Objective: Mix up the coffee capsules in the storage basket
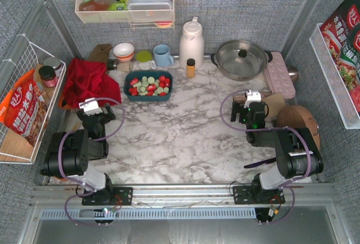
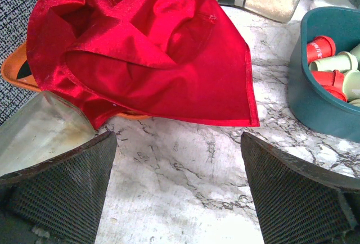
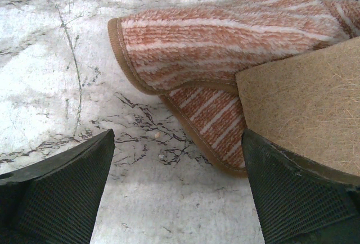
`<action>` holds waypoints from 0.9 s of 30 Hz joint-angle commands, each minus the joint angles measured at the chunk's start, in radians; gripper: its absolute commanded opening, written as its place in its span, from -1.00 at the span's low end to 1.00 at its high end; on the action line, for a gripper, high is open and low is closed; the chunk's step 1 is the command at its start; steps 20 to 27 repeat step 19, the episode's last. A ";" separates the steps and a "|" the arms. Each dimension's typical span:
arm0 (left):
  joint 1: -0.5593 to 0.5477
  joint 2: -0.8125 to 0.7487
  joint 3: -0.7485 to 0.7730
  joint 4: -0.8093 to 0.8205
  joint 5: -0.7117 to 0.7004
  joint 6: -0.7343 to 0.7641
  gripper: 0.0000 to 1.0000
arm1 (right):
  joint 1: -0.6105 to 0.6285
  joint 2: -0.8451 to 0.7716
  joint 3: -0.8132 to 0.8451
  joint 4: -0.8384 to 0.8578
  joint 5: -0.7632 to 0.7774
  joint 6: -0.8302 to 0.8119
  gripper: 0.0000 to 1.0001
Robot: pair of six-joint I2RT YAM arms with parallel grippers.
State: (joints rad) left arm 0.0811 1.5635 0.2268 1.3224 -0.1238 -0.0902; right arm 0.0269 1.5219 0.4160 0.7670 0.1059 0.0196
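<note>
The dark teal storage basket (image 1: 147, 97) sits toward the back of the marble table (image 1: 185, 137), just right of a crumpled red cloth (image 1: 84, 81), with red and pale green coffee capsules (image 1: 149, 85) lying inside it. The left gripper (image 2: 177, 143) hovers over bare marble beside the cloth's edge, fingers spread wide and empty. The right gripper (image 3: 179, 140), well apart from the basket, is equally wide and empty beside a striped woven mat (image 3: 225, 36).

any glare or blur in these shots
Top view: even light, sharp, sheen on the steel pot. Left wrist view: the red cloth shines, marble table washed out near the lens. Right wrist view: striped towel crisp, same pale wash below.
</note>
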 commanded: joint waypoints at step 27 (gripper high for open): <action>0.002 0.003 0.000 0.029 0.009 -0.003 0.99 | 0.000 -0.002 -0.002 0.021 -0.004 0.005 0.98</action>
